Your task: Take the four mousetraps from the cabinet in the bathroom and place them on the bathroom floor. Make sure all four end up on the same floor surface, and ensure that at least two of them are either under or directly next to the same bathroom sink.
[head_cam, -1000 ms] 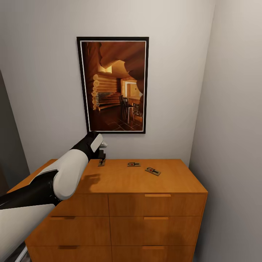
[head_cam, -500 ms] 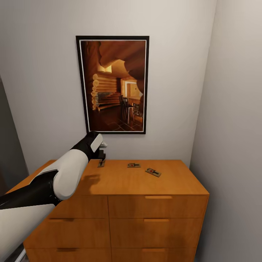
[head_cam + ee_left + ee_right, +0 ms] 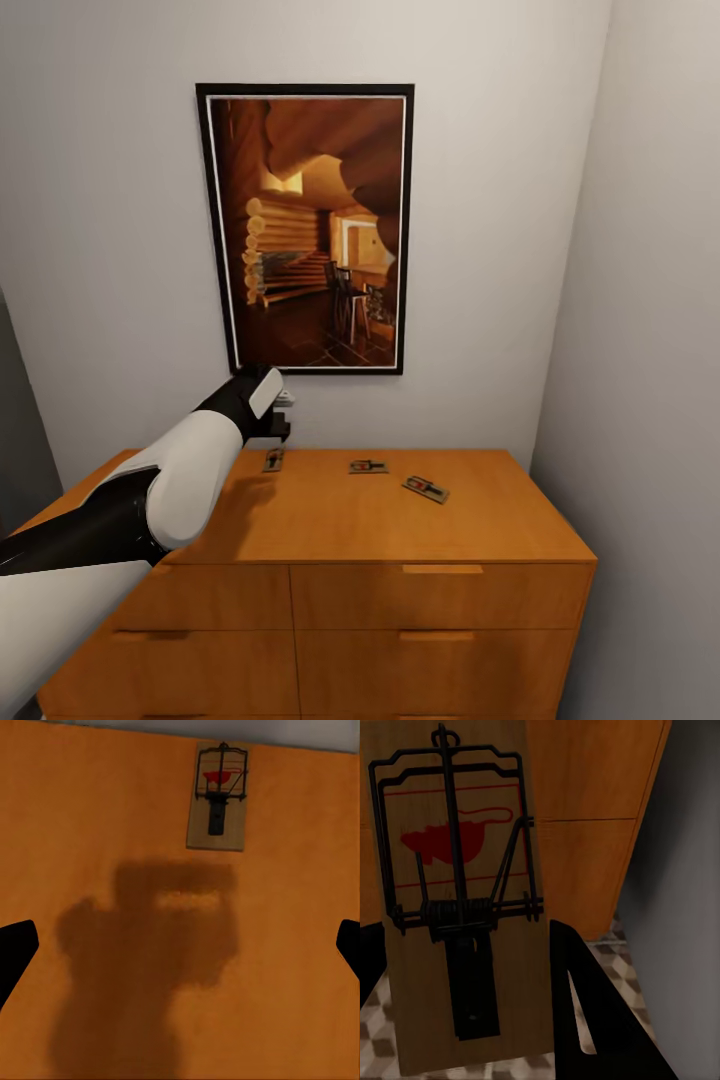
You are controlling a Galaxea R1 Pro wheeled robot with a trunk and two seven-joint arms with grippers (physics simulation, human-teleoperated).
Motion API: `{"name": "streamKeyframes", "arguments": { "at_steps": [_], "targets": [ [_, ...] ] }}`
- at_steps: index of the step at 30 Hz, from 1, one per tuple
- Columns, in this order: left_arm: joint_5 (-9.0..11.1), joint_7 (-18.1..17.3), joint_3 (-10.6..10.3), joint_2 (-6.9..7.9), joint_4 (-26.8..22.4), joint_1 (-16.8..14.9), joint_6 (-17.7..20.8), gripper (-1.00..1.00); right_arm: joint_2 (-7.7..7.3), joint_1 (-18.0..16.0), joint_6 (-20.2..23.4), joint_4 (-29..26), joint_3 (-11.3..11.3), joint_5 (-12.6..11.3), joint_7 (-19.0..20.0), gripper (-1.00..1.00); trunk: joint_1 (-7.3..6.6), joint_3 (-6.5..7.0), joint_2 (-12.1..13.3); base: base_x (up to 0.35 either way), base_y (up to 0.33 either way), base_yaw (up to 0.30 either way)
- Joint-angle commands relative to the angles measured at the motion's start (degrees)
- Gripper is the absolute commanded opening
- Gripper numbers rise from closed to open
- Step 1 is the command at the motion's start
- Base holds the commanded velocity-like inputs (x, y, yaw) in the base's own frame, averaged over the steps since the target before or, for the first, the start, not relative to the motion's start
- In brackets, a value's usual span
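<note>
The left gripper [image 3: 278,432] hung above the back left part of the cabinet [image 3: 380,520] top, and in the left wrist view its two dark fingertips [image 3: 15,952] sat at opposite edges of the picture, spread wide with nothing between them but bare orange wood and the arm's own shadow. Just beyond it lay one mousetrap [image 3: 218,795], flat on the wood close to the wall, untouched. From the head view, three mousetraps showed on the cabinet top: that one under the left gripper [image 3: 273,460], a second near the middle [image 3: 368,466], and a third a little to its right, turned at an angle [image 3: 426,489]. A framed picture of a log-cabin interior [image 3: 305,228] hung on the wall above. The right wrist view gave the fourth mousetrap [image 3: 457,907], big and close, its black spring bar and red mouse picture plain to see, gripped by the right gripper [image 3: 465,1005] with a dark finger [image 3: 592,1020] pressed along its edge. Behind it stood the cabinet's front, with the cube-patterned bathroom floor [image 3: 622,952] below.
</note>
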Motion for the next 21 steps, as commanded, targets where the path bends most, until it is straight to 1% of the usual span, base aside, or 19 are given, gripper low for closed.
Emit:
{"name": "streamKeyframes", "arguments": {
  "at_steps": [1, 4, 15, 21],
  "targets": [
    [0.0, 0.3, 0.3, -0.05, -0.1, 0.0, 0.2, 1.00, -0.03, 0.0, 0.0, -0.1, 0.2, -0.8, 0.7, -1.00, 0.02, -0.06, 0.0, 0.146, -0.043, 0.000],
    [0.0, 0.3, 0.3, -0.05, -0.1, 0.0, 0.2, 1.00, -0.03, 0.0, 0.0, -0.1, 0.2, -0.8, 0.7, -1.00, 0.02, -0.06, 0.0, 0.076, -0.024, 0.000],
    [0.0, 0.3, 0.3, -0.05, -0.1, 0.0, 0.2, 1.00, -0.03, 0.0, 0.0, -0.1, 0.2, -0.8, 0.7, -1.00, 0.02, -0.06, 0.0, 0.007, -0.006, 0.000],
    [0.0, 0.3, 0.3, -0.05, 0.0, 0.0, 0.2, 1.00, -0.03, 0.0, 0.0, -0.1, 0.2, -0.8, 0.7, -1.00, 0.02, -0.06, 0.0, 0.000, -0.112, 0.000]
  ]
}}
